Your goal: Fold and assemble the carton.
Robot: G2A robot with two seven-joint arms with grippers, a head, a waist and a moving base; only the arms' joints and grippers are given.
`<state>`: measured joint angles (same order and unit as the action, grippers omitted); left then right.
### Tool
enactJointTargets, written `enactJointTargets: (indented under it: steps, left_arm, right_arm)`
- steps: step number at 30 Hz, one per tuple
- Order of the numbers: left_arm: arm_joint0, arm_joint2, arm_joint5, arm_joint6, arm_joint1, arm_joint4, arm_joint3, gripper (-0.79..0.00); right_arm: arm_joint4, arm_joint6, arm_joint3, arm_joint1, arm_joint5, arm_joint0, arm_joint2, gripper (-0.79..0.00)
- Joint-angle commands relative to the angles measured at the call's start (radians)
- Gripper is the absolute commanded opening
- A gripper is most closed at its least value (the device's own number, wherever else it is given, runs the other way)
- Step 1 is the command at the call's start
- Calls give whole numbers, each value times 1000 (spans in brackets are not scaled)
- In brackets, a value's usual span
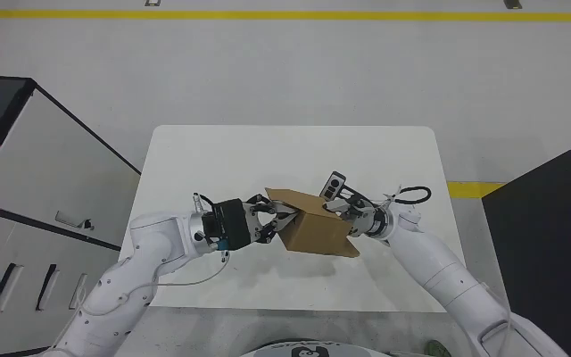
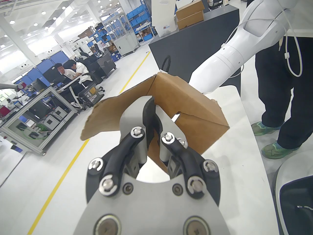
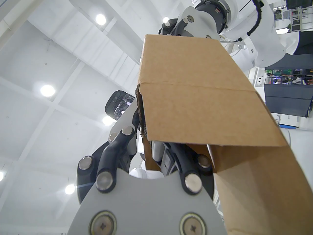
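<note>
A brown cardboard carton [image 1: 317,228] is held above the white table [image 1: 268,161], between both arms. It is partly erected, with one end open and a flap [image 2: 105,118] sticking out loose. My left gripper [image 1: 278,220] meets it from the left, shut on a flap edge at the open end [image 2: 155,113]. My right gripper [image 1: 343,212] meets it from the right, shut on a carton wall [image 3: 146,135]. The carton's side panels [image 3: 195,99] rise over the right gripper, and the left arm's wrist [image 3: 215,5] shows beyond them.
The table's far half and left side [image 1: 205,152] are bare. A grey cabinet [image 1: 18,116] stands left of the table. A dark counter [image 1: 535,205] with stacked boxes [image 2: 190,13] stands to the right.
</note>
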<state>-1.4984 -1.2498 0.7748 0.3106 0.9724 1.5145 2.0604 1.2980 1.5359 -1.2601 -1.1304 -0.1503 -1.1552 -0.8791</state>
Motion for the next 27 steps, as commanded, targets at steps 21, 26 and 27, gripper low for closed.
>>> enactJointTargets:
  steps: [21,26,27]
  left_arm:
    - [-44,-108,1,35,-11,-74,25,-785]
    - [-59,-138,-6,53,-13,-95,31,-785]
    - [-63,-145,-8,56,-13,-101,33,-785]
  right_arm:
    - [17,0,-15,11,22,-20,-24,-785]
    - [20,0,-20,13,37,-22,-33,-785]
    - [20,0,-20,13,37,-22,-33,-785]
